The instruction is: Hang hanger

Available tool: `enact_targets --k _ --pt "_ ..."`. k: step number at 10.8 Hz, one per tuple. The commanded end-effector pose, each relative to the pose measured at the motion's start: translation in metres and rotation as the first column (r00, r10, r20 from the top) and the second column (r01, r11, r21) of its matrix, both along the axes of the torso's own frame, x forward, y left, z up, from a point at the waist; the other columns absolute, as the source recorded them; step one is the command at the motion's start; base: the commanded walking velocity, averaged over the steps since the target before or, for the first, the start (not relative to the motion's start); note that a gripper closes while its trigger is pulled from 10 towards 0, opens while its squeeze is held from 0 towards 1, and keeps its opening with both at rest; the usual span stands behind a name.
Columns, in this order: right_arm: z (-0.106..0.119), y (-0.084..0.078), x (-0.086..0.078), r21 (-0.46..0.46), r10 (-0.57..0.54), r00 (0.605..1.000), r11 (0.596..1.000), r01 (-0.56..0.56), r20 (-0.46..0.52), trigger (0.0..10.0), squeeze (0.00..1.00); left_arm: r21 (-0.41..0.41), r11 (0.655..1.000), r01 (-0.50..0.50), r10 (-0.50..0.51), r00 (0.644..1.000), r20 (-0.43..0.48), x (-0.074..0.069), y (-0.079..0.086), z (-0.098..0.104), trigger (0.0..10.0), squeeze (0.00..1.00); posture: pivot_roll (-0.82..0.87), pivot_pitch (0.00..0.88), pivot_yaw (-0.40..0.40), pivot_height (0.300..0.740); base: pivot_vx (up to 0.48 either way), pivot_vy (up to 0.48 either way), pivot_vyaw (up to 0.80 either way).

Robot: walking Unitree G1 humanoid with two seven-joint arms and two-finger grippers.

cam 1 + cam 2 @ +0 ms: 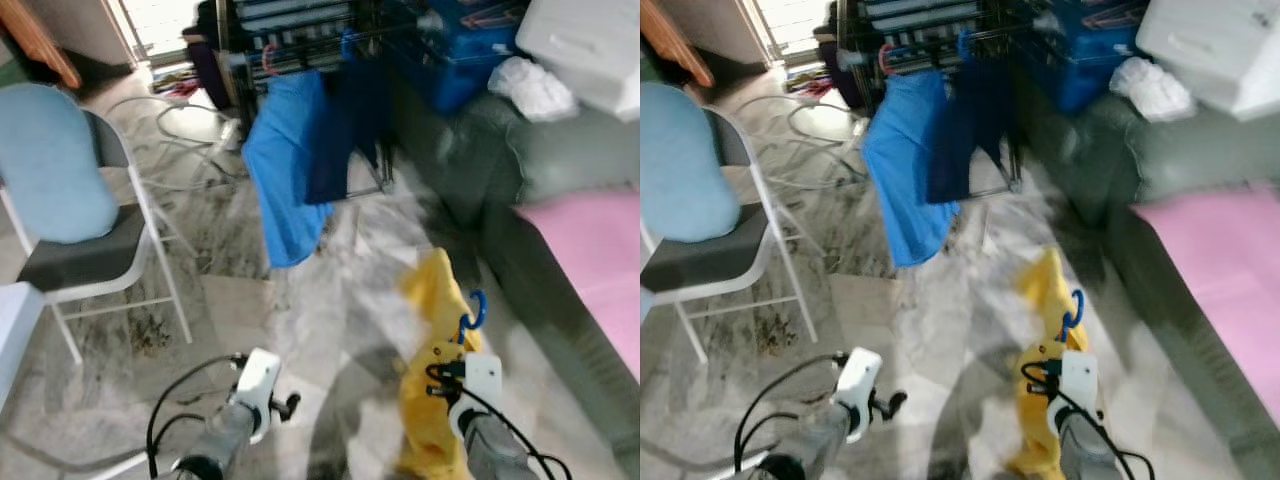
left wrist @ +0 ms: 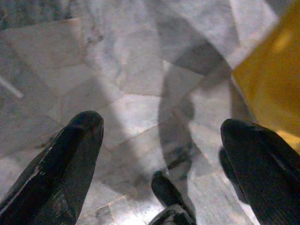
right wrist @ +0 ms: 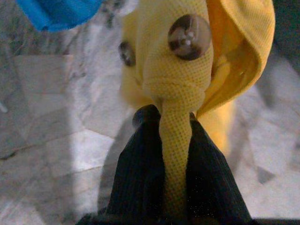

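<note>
Though pinched, hanger [image 1: 474, 312] hook upward

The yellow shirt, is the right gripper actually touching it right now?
Touching. In the right wrist view, the right gripper has both black fingers pressed against a fold of the yellow shirt, pinching the fabric between them with no gap.

No readable text, labels, brands, numbers or signs anywhere. Nothing legible on the white bin [image 1: 585, 45], the blue crates [image 1: 455, 50] or the clothes rack [image 1: 300, 40]. Head views too blurred for fine print.
</note>
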State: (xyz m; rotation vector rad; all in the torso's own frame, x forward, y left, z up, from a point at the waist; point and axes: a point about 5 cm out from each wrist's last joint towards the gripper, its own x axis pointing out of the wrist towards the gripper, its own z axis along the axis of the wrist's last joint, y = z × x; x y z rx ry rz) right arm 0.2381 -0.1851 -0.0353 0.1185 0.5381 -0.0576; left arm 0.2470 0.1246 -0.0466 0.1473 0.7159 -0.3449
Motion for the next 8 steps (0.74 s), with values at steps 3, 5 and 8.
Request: enact_targets --k 3,5,8 --pt "0.0071 0.0165 0.0094 0.027 0.054 0.997 0.998 -0.055 0.054 10.0 0.00 0.028 1.000 -0.011 0.012 1.000 -0.025 -0.0053 0.0150 -0.0043 10.0 0.00 -0.26 0.124 0.111 0.740 0.409 -0.246 0.80" --pt "0.0079 0.0154 0.0083 0.040 0.033 0.997 0.999 -0.036 0.072 10.0 0.00 0.023 1.000 -0.005 0.006 1.000 -0.021 -0.0043 0.0115 -0.0035 10.0 0.00 -0.26 0.127 0.114 0.740 0.409 -0.246 0.40" --pt "0.0025 0.0173 0.0047 0.035 0.039 0.999 0.999 -0.040 0.038 10.0 0.00 0.036 0.999 -0.008 0.008 1.000 -0.016 -0.0031 0.0089 -0.0030 10.0 0.00 -0.24 0.122 0.095 0.740 0.366 -0.160 0.00"
